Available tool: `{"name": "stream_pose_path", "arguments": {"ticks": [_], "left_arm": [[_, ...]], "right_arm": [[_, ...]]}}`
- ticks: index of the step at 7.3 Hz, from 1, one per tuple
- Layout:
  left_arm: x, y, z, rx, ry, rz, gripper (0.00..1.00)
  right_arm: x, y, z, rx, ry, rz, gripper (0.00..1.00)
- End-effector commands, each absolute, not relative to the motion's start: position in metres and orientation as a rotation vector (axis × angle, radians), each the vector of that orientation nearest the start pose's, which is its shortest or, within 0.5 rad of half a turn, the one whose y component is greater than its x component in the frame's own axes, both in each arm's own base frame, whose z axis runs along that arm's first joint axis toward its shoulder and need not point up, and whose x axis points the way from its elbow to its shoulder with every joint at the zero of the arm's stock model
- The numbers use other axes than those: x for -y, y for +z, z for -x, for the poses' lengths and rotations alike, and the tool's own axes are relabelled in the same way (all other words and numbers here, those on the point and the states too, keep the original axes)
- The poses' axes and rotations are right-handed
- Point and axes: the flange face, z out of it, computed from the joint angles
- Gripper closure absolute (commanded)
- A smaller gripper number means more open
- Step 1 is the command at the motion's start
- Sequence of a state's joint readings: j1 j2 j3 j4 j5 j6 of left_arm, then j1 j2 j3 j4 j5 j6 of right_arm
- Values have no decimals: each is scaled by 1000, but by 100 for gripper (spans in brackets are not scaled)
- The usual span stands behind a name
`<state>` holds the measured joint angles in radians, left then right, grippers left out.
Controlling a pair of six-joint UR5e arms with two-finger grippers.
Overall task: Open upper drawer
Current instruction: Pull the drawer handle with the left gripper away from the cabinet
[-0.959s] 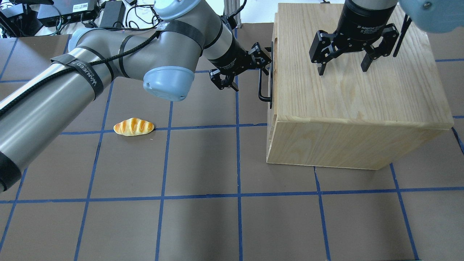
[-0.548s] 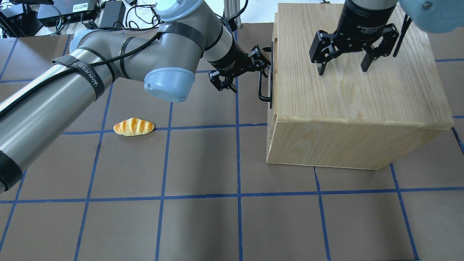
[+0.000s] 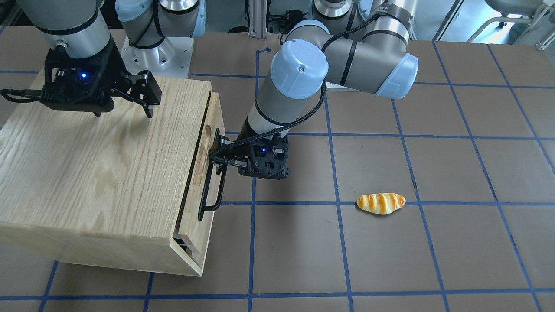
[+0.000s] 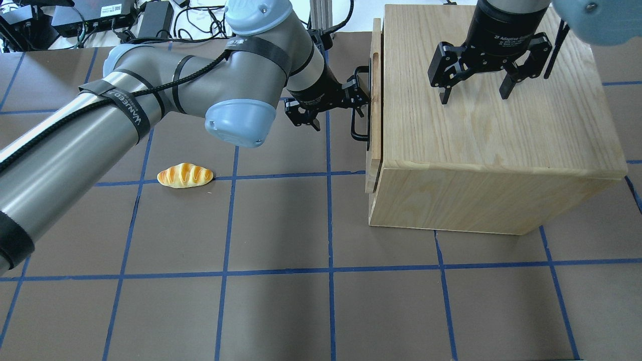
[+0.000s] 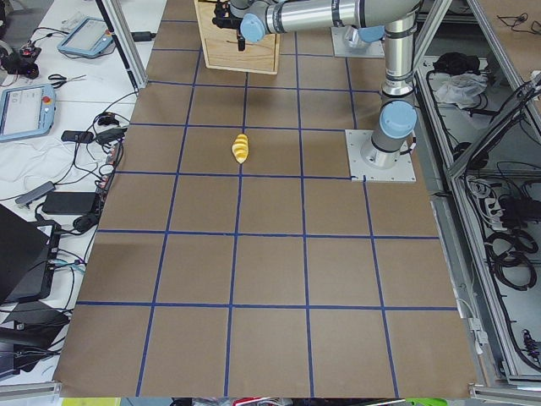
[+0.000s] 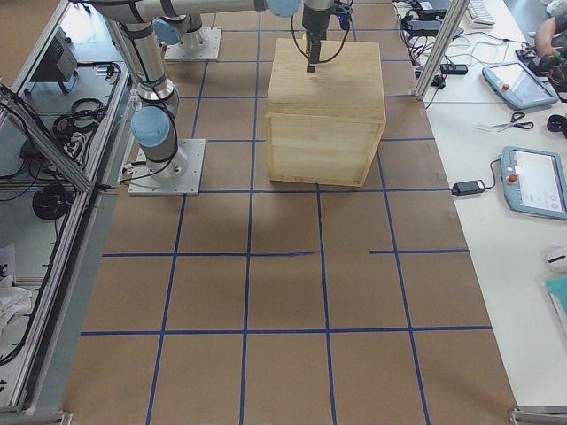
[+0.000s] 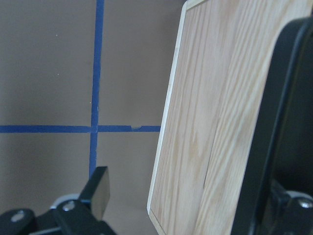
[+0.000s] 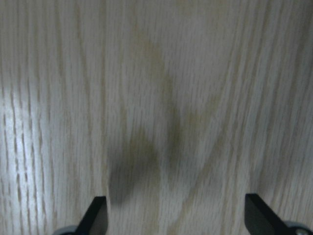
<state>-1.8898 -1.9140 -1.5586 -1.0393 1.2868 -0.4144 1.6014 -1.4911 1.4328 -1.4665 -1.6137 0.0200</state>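
Observation:
The upper drawer (image 4: pixel 375 100) is a pale-wood front panel with a black bar handle (image 4: pixel 357 125), standing slightly out from the oak cabinet (image 4: pixel 491 125). My left gripper (image 4: pixel 333 105) is open, with one finger hooked at the handle. In the left wrist view the drawer panel (image 7: pixel 210 122) and the handle (image 7: pixel 269 137) fill the right side, and one finger (image 7: pixel 98 193) stands apart at the lower left. The front view shows the left gripper (image 3: pixel 234 167) at the handle (image 3: pixel 212 190). My right gripper (image 4: pixel 475 95) is open and empty just above the cabinet top (image 8: pixel 156 98).
A toy bread roll (image 4: pixel 184 175) lies on the brown mat to the left of the cabinet, on a blue tape line; it also shows in the front view (image 3: pixel 380 203). Cables and power boxes (image 4: pixel 100 15) lie beyond the mat's far left edge.
My left gripper has moved left and slightly toward me, and the drawer front has come out a little from the cabinet with it. The right gripper has not moved.

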Motion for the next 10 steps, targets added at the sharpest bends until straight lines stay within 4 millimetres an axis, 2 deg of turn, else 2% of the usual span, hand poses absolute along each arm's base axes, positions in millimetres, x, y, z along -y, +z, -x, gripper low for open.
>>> {"name": "stream_pose_path", "arguments": {"ticks": [1, 2, 4, 6, 8, 9, 10], "left_arm": [[544, 368, 350, -3469, -165, 75, 0], [542, 373, 346, -3465, -179, 9, 0], [555, 373, 321, -3454, -181, -22, 0], [559, 375, 314, -3453, -195, -30, 0], [571, 377, 277, -3438, -164, -39, 0], [572, 380, 267, -3434, -157, -37, 0], [571, 379, 266, -3426, -144, -39, 0]], "right_arm": [[516, 505, -145, -3185, 72, 19, 0], [516, 505, -145, -3185, 72, 19, 0], [516, 504, -145, -3185, 74, 19, 0], [516, 505, -144, -3185, 72, 16, 0], [516, 505, -145, -3185, 72, 19, 0], [516, 505, -145, -3185, 72, 19, 0], [516, 505, -145, -3185, 72, 19, 0]]}}
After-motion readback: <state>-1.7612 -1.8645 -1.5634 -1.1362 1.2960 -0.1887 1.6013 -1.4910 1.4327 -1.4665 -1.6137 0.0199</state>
